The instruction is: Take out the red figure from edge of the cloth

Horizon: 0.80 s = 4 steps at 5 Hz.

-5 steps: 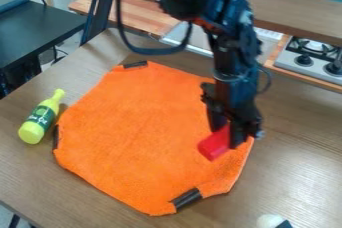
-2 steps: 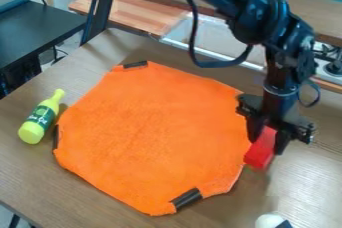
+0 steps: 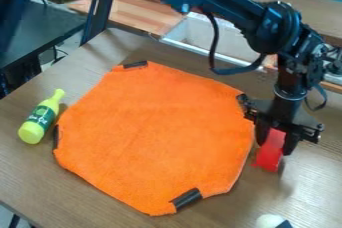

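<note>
While one white-and-dark thing [image 3: 270, 221] sits at the table's [image 3: 73, 192] near edge, one orange cloth [image 3: 147, 132] lies flat behind it, with three black strips: near [image 3: 187, 198], left [image 3: 56, 137] and far [image 3: 135, 64]. Just off its right side there's one red figure [image 3: 268, 161], long axis steep, lower end pointing nearward and slightly left. The one gripper's [image 3: 274, 148] two fingers hold it between them; whether it touches the wood, I can't tell. Left of the cloth lies one yellow bottle [image 3: 40, 119], neck pointing away.
</note>
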{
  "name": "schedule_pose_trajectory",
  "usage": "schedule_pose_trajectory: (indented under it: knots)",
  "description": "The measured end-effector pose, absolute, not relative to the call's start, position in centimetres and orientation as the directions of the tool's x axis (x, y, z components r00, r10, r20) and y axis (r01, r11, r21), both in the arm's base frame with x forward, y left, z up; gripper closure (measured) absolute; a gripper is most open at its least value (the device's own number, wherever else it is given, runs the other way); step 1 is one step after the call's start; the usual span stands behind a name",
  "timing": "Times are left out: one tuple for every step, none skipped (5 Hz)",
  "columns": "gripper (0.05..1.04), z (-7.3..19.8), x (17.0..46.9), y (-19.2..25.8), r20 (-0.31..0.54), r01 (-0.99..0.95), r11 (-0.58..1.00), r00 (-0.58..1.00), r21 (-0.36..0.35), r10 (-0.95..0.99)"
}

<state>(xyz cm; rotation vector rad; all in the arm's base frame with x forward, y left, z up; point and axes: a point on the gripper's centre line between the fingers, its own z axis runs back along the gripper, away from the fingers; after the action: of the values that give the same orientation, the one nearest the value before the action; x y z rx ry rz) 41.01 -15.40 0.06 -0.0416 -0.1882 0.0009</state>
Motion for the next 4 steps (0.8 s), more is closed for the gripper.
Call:
schedule_pose_trajectory:
  knots:
    - [0.492, -0.3, 41.6, -15.6, 0.191, -0.009, 0.999, 0.981, -0.045, 0.017]
    - [0.195, -0.1, 41.8, -15.7, 0.197, -0.007, 0.999, 0.980, -0.050, 0.017]
    - [0.079, -0.5, 41.8, -15.0, 0.198, 0.010, 0.999, 0.980, -0.048, 0.000]
    - [0.083, 2.1, 41.9, -13.9, 0.249, 0.021, 0.998, 0.968, -0.063, -0.005]
